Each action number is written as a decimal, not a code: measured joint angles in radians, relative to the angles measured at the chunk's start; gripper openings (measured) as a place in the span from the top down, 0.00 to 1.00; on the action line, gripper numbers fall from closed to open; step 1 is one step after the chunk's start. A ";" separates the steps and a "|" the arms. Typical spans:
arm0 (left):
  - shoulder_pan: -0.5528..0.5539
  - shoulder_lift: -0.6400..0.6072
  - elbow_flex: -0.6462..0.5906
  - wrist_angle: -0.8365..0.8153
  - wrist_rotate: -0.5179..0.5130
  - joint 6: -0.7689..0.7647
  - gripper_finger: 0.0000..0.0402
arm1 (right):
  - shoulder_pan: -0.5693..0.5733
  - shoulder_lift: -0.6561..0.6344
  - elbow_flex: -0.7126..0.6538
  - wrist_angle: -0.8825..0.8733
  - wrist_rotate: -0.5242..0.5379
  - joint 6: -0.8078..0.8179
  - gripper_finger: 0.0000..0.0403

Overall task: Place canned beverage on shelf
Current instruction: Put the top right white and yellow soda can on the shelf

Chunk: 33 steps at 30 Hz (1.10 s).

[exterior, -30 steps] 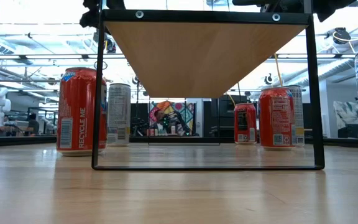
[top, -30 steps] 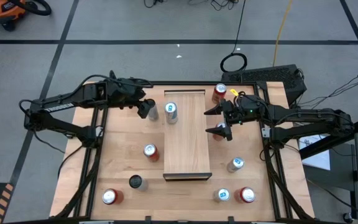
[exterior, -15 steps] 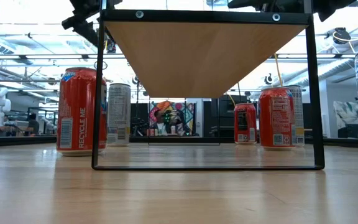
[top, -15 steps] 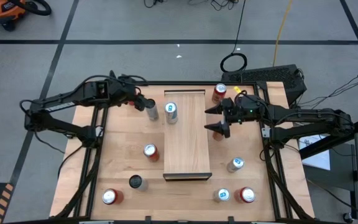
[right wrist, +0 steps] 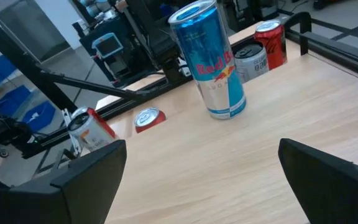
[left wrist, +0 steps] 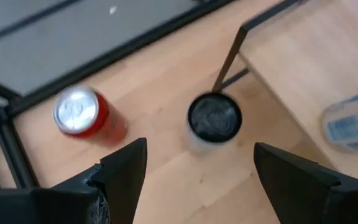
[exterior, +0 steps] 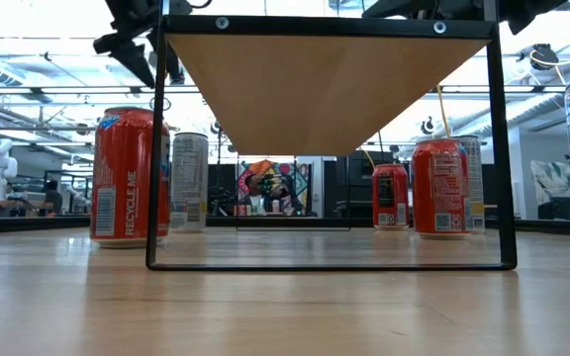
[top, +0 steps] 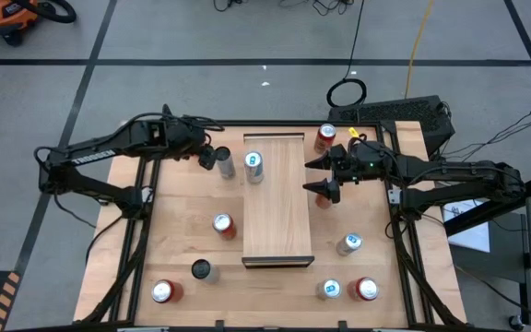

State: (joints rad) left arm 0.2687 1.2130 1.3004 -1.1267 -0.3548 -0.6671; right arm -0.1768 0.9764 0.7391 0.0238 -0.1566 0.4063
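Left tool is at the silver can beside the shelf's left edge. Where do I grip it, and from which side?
Grip the silver can around its round wall near mid-height, coming from the side away from the shelf, where the open left tool is. It stands upright close to the shelf's leg, so that side probably lacks finger room.

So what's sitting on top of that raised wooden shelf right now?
One tall blue-and-silver can stands upright near the far end of the shelf; the rest of the board is bare. From above, the table directly under the board is covered.
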 joint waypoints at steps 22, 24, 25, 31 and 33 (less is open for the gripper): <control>-0.078 0.013 0.000 -0.098 0.114 -0.371 0.26 | 0.000 -0.003 0.000 0.000 -0.178 0.263 0.01; -0.091 0.013 0.000 -0.098 0.114 -0.363 0.26 | 0.000 -0.003 0.000 0.001 -0.192 0.285 0.01; -0.096 0.013 0.000 -0.098 0.114 -0.350 0.26 | 0.000 -0.003 0.000 0.000 -0.194 0.307 0.01; -0.115 0.013 0.000 -0.103 0.108 -0.297 0.26 | 0.013 -0.003 0.000 0.013 -0.187 0.427 0.01; -0.123 0.013 0.000 -0.106 0.084 -0.296 0.26 | 0.023 -0.003 0.000 0.011 -0.188 0.431 0.01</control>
State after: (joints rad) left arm 0.1453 1.2263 1.3003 -1.2331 -0.2707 -0.9627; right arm -0.1536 0.9730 0.7391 0.0350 -0.3443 0.8378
